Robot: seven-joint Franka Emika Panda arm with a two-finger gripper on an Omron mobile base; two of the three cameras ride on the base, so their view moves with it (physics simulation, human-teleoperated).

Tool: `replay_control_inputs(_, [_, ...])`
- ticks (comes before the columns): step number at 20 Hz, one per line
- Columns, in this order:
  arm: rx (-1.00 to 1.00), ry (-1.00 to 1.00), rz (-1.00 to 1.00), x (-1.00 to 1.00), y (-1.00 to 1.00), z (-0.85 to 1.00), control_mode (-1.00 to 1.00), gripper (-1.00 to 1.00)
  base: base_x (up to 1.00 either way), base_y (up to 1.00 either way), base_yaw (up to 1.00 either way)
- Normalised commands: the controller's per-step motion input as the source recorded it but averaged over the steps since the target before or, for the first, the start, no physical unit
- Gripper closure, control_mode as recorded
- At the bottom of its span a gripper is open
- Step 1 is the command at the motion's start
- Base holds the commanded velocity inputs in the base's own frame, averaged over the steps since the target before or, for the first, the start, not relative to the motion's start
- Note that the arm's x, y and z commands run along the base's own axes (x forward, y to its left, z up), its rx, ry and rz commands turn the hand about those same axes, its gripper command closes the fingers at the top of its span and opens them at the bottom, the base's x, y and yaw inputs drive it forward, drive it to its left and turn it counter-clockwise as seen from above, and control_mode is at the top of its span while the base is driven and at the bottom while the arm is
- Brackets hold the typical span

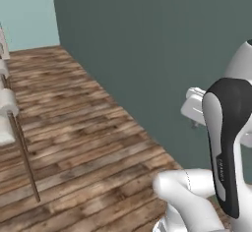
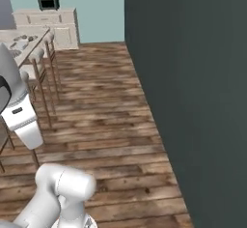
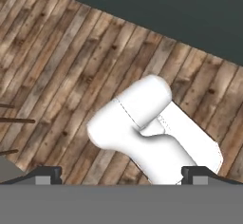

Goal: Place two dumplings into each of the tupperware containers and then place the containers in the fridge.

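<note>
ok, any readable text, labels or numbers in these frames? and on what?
Nothing legible.
Arm's dark link cover: a small pale vertical marking, too blurred to read.
Dark wall, wood floor, stools, far cabinets: no lettering to be seen.

A: How is the scene lit?

B: An even, diffuse light is seen throughout; no single source can be made out. The wooden floor (image 1: 88, 142) is rendered bright and warm, while the dark teal wall (image 2: 193, 77) is left flat and dim, nearly black in the hand view.

A: Are shadows or glare seen?

B: No cast shadows are noticed on the floor. Soft shading is seen on the white arm (image 1: 197, 191), without harsh glare.

A: And sharpness?

B: A slight softness is noted overall, with coarse, blocky edges. No bending of straight plank lines is seen near the borders.
</note>
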Motion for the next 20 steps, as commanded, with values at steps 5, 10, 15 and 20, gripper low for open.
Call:
replay_control_inputs(5, [0.00,0.00,0.00,0.00,0.00,0.00,1.00,-1.00,0.94,-0.74,0.50])
replay_control_inputs(10, [0.00,0.00,0.00,0.00,0.00,0.00,1.00,-1.00,0.96,-0.68,0.45])
replay_control_inputs(15, [0.00,0.00,0.00,0.00,0.00,0.00,1.00,-1.00,0.84,-0.74,0.42])
replay_control_inputs(20, [0.00,0.00,0.00,0.00,0.00,0.00,1.00,-1.00,0.94,-0.53,0.37])
